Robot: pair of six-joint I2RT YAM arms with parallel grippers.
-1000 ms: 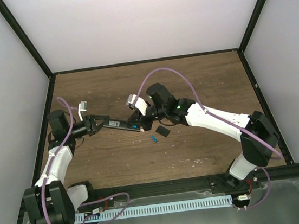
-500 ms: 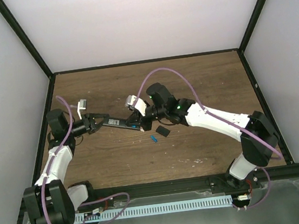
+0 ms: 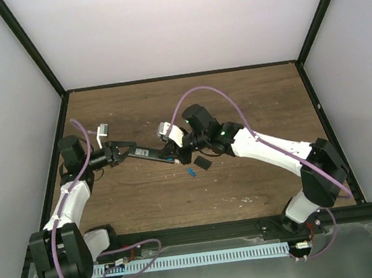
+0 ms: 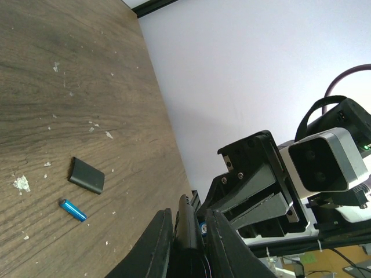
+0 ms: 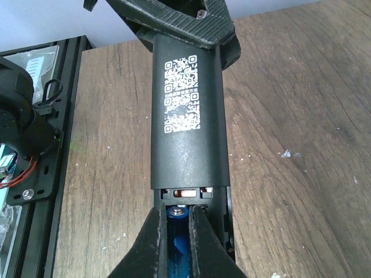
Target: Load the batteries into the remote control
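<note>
the remote control sits left of the middle of the surface, its back with the printed codes facing the right wrist camera. the left claw is clamped on the end of it nearer the left edge. at the other end the bay is uncovered, and the right claw has its fingers pinched on a blue battery inside that bay. a second battery lies loose on the wood near the middle. it is just beside the short black cover, and both are on the near-edge side of the remote.
</note>
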